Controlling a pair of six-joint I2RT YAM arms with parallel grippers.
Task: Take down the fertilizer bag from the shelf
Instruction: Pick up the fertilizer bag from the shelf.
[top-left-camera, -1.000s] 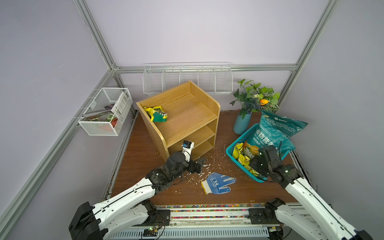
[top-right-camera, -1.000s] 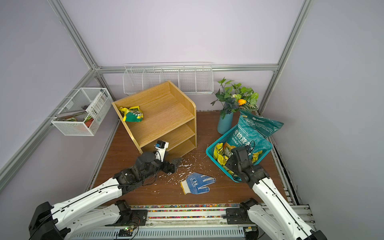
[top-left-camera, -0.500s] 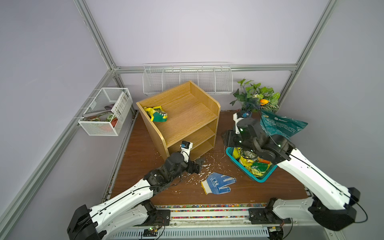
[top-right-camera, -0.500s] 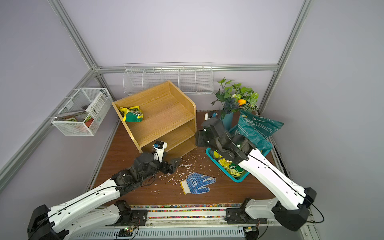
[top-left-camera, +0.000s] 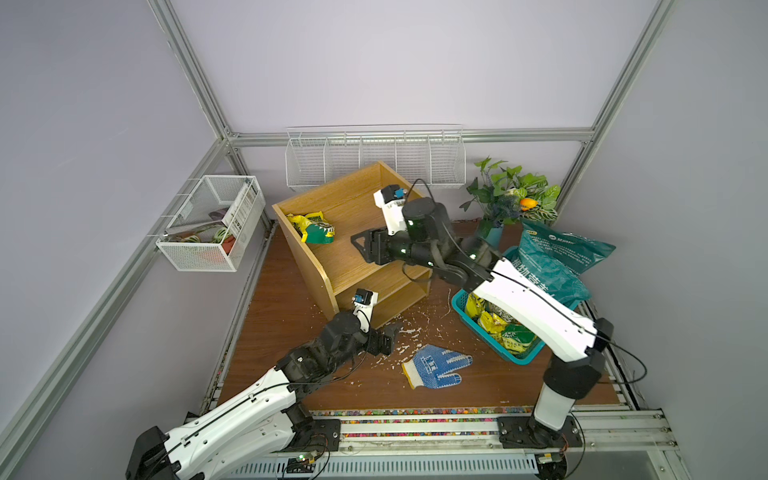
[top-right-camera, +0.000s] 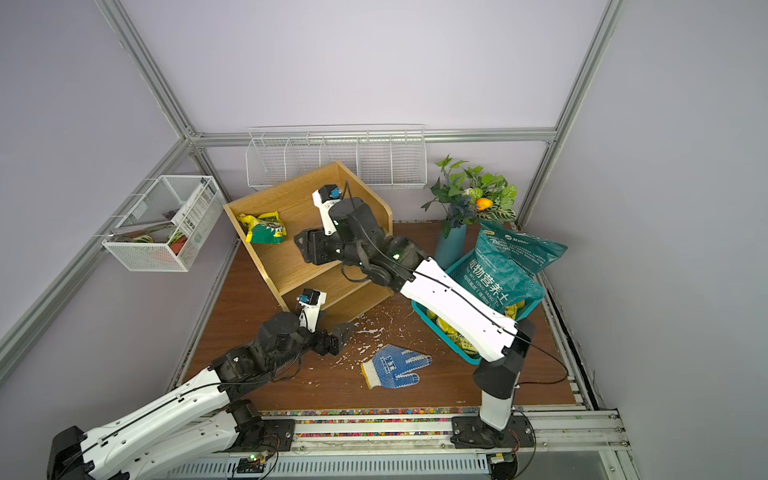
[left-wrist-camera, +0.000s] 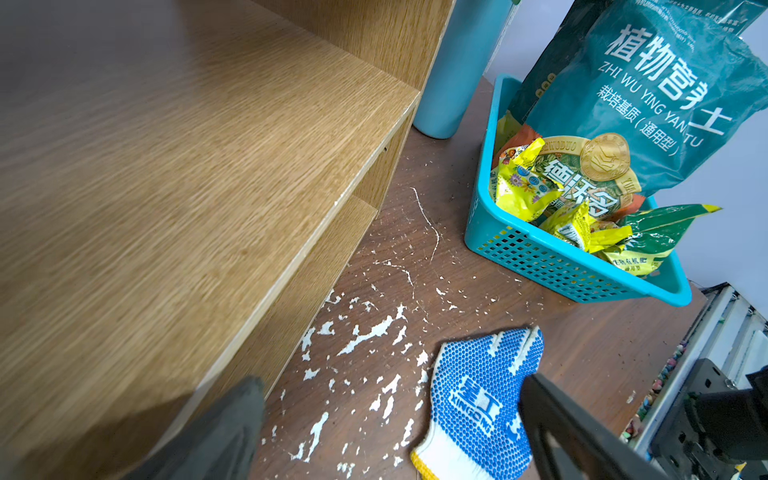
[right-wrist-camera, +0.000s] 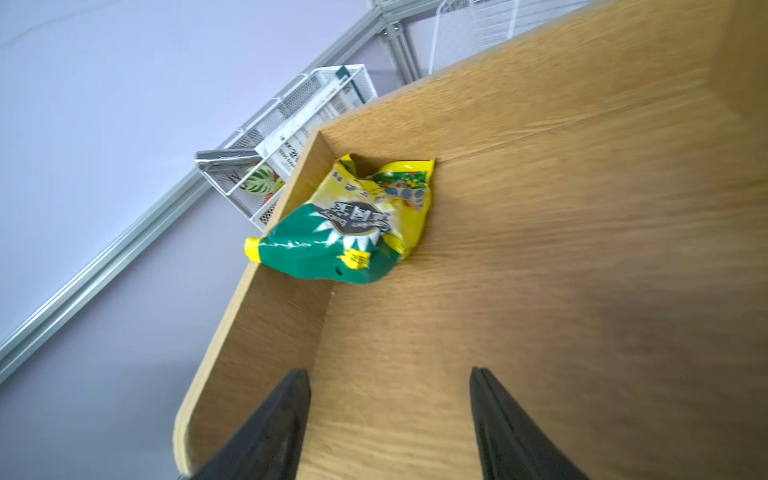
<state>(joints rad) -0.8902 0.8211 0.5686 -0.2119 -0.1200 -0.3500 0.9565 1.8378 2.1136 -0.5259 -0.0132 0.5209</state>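
Observation:
A crumpled yellow and green fertilizer bag (top-left-camera: 313, 226) (top-right-camera: 266, 228) (right-wrist-camera: 349, 224) lies on the top board of the oak shelf (top-left-camera: 332, 257) (top-right-camera: 282, 257) (right-wrist-camera: 540, 249), pushed into the corner of its raised back and side boards. My right gripper (top-left-camera: 358, 246) (top-right-camera: 301, 245) (right-wrist-camera: 388, 374) hovers over that top board, open and empty, pointing at the bag from a short way off. My left gripper (top-left-camera: 392, 334) (top-right-camera: 338, 332) (left-wrist-camera: 390, 384) is low by the foot of the shelf (left-wrist-camera: 166, 166), open and empty.
A blue dotted glove (top-left-camera: 436, 365) (left-wrist-camera: 482, 399) lies on the brown floor among white flecks. A teal basket (top-left-camera: 515, 359) (left-wrist-camera: 540, 266) with small packets and a big teal soil bag (top-left-camera: 552, 266) stands to the right, beside a potted plant (top-left-camera: 511, 199). White wire baskets (top-left-camera: 374, 158) (top-left-camera: 212, 224) hang on the walls.
My right arm has swung from the teal basket up over the shelf's top board toward the bag, its jaws spreading wider. The left arm has barely moved.

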